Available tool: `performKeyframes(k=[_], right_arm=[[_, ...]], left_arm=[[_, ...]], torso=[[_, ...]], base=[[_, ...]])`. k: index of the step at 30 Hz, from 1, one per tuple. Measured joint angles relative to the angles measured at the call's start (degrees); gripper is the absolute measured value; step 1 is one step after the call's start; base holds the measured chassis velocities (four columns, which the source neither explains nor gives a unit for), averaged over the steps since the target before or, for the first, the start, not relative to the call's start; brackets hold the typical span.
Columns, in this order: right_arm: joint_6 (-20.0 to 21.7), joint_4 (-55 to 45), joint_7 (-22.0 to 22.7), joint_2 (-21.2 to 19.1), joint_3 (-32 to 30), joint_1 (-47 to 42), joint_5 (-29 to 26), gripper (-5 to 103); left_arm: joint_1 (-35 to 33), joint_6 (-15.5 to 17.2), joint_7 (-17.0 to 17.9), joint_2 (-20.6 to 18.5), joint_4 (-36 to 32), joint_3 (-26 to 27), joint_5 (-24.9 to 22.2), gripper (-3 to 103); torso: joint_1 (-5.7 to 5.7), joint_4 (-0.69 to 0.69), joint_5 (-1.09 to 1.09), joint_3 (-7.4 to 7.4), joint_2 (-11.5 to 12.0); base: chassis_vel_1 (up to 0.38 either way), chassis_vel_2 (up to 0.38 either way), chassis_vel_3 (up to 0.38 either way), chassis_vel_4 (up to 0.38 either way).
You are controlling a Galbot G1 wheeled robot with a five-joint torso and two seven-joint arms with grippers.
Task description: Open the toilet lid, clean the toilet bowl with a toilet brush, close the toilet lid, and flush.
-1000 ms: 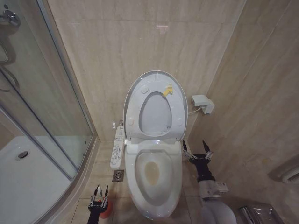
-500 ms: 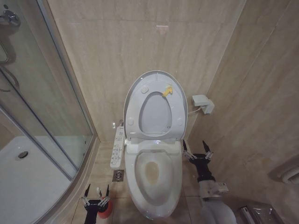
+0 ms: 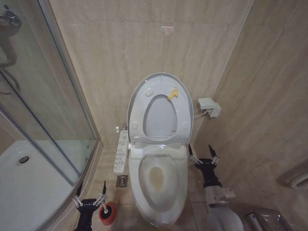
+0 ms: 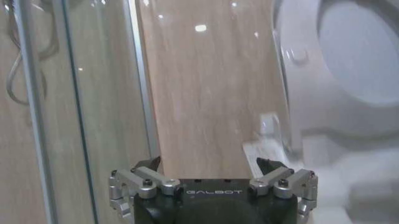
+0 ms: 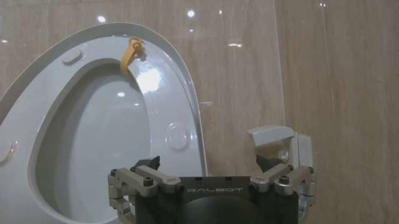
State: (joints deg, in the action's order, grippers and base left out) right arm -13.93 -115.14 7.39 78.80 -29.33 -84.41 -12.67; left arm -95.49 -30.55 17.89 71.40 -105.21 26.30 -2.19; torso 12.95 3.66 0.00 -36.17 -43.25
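The toilet lid (image 3: 161, 75) stands raised against the wall, with the seat ring (image 3: 139, 113) and its yellow tag up in front of it. Below them the toilet bowl (image 3: 161, 185) lies uncovered. At the bowl's left, on the floor, the toilet brush (image 3: 102, 206) stands in its red holder cup (image 3: 109, 215). My left gripper (image 3: 91, 192) is open just left of the brush and apart from it. My right gripper (image 3: 200, 150) is open beside the bowl's right rear. In the right wrist view that gripper (image 5: 209, 163) faces the raised lid (image 5: 187, 84).
A glass shower enclosure (image 3: 43, 120) with a metal frame fills the left side. A long white button panel (image 3: 121, 151) and a floor drain (image 3: 121, 181) lie between it and the bowl. A white wall box (image 3: 209, 107) sits right of the lid. The tiled right wall is close.
My left gripper opened wider and rose, off the brush handle, which now stands alone in the red cup. The right arm stayed put.
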Motion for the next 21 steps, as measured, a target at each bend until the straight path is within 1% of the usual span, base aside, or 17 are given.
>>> performKeyframes(k=[1,3,4,5,6,9,10,11,13,14,16,18,19,21], right_arm=[[0.0,0.0,0.0,0.0,0.0,0.0,0.0,100],[0.0,0.0,0.0,0.0,0.0,0.0,0.0,100],[0.0,0.0,0.0,0.0,0.0,0.0,0.0,100],[0.0,0.0,0.0,0.0,0.0,0.0,0.0,100],[0.0,0.0,0.0,0.0,0.0,0.0,0.0,100],[0.0,0.0,0.0,0.0,0.0,0.0,0.0,100],[0.0,0.0,0.0,0.0,0.0,0.0,0.0,100],[0.0,0.0,0.0,0.0,0.0,0.0,0.0,100],[0.0,0.0,0.0,0.0,0.0,0.0,0.0,100],[0.0,0.0,0.0,0.0,0.0,0.0,0.0,100],[0.0,0.0,0.0,0.0,0.0,0.0,0.0,100],[0.0,0.0,0.0,0.0,0.0,0.0,0.0,100],[0.0,0.0,0.0,0.0,0.0,0.0,0.0,100],[0.0,0.0,0.0,0.0,0.0,0.0,0.0,100]], left_arm=[[0.0,0.0,0.0,0.0,0.0,0.0,0.0,100],[-1.09,2.68,-1.47,-0.19,-5.06,1.91,-1.26,100],[-1.48,3.56,-2.4,-0.37,-6.63,2.65,-1.85,100],[-1.48,3.56,-2.4,-0.37,-6.63,2.65,-1.85,100],[-2.05,4.49,-4.11,-0.57,-8.44,3.57,-2.94,100],[-3.3,5.67,-7.76,-0.72,-11.36,5.17,-5.17,100],[-3.3,5.67,-7.76,-0.72,-11.36,5.17,-5.17,100],[-3.75,5.91,-9.05,-0.56,-12.2,5.52,-5.92,100],[-4.45,7.37,-10.16,0.15,-14.51,5.52,-7.23,100],[-4.45,7.37,-10.16,0.15,-14.51,5.52,-7.23,100],[-5.38,10.74,-9.28,1.0,-17.86,4.26,-8.68,100],[-6.37,15.23,-6.85,2.04,-21.65,2.2,-9.27,100],[-6.37,15.23,-6.85,2.04,-21.65,2.2,-9.27,100],[-7.15,19.1,-4.75,2.54,-25.04,0.45,-8.75,100]], torso=[[0.0,0.0,0.0,0.0,0.0],[0.0,0.0,0.0,0.0,0.0],[0.0,0.01,0.01,0.0,0.0],[0.0,0.01,0.01,0.0,0.0],[0.0,0.01,0.0,0.0,0.0],[0.0,0.0,-0.01,0.0,0.0],[0.0,0.0,-0.01,0.0,0.0],[0.0,0.0,-0.01,0.0,0.0],[0.0,0.0,0.0,0.0,0.0],[0.0,0.0,0.0,0.0,0.0],[0.0,0.01,0.0,0.0,0.0],[0.0,0.0,-0.01,0.0,0.0],[0.0,0.0,-0.01,0.0,0.0],[0.0,0.0,0.0,0.0,0.0]], base=[[0.0,0.0,0.0,0.0],[0.0,0.0,0.0,0.0],[0.0,0.0,0.0,0.0],[0.0,0.0,0.0,0.0],[0.0,0.0,0.0,0.0],[0.0,0.0,0.0,0.0],[0.0,0.0,0.0,0.0],[0.0,0.0,0.0,0.0],[0.0,0.0,0.0,0.0],[0.0,0.0,0.0,0.0],[0.0,0.0,0.0,0.0],[0.0,0.0,0.0,0.0],[0.0,0.0,0.0,0.0],[0.0,0.0,0.0,0.0]])
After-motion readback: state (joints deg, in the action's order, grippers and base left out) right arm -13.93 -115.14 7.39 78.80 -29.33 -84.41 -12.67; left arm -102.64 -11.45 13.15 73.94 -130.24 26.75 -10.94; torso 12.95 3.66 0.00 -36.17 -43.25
